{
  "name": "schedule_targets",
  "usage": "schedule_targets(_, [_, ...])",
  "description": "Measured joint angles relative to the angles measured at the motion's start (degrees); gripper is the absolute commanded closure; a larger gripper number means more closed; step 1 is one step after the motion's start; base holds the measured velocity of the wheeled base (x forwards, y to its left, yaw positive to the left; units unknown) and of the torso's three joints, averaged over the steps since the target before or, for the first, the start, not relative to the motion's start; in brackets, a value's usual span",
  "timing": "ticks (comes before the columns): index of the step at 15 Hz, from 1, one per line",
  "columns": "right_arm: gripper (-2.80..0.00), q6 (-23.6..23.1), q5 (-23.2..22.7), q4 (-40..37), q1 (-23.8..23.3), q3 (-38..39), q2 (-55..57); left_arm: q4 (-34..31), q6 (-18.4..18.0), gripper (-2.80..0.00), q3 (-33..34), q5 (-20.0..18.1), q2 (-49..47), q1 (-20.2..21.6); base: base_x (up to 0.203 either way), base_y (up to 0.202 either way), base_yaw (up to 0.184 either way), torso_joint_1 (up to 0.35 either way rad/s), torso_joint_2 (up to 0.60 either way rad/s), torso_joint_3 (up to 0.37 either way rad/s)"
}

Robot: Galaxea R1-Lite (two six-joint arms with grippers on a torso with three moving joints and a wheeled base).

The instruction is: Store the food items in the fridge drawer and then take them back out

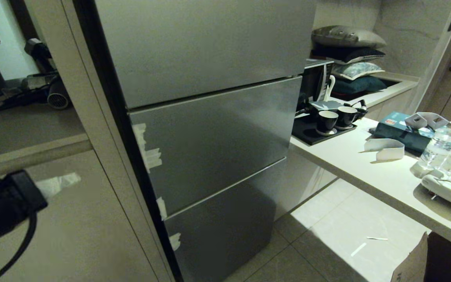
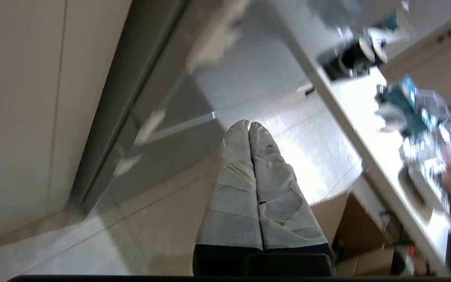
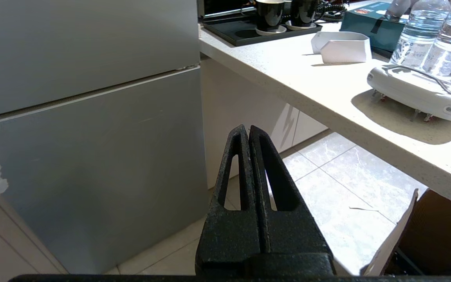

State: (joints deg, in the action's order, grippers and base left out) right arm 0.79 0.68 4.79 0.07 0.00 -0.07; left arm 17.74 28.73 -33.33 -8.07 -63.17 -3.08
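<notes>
Both grippers are pressed closed and empty: the left gripper over open floor tiles, the right gripper likewise. Centre frame, the fridge shows 3 closed fronts beside the counter edge. Drawer and food unseen.

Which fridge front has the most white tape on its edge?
The middle fridge front: two tape patches on its left edge, the bottom one fewer, the top none.

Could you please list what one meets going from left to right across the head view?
Black left arm at the left edge → tall grey fridge with taped drawer fronts → two black cups on a dark tray → teal box → clear plastic water bottles on the pale countertop.
</notes>
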Motion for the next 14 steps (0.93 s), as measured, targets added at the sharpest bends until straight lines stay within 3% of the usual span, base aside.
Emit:
schedule_targets(4, [0.0,0.0,0.0,0.0,0.0,0.0,0.0,9.4,0.6,0.0,-4.2,2.8,-12.1,0.1,0.0,0.0,0.0,0.0,0.0,0.0])
schedule_targets(8, [0.0,0.0,0.0,0.0,0.0,0.0,0.0,15.7,0.8,0.0,-8.3,3.2,-21.0,0.1,0.0,0.0,0.0,0.0,0.0,0.0])
schedule_targets(14, [0.0,0.0,0.0,0.0,0.0,0.0,0.0,19.5,2.9,0.0,-13.0,3.7,-29.1,-0.9,0.0,0.0,0.0,0.0,0.0,0.0])
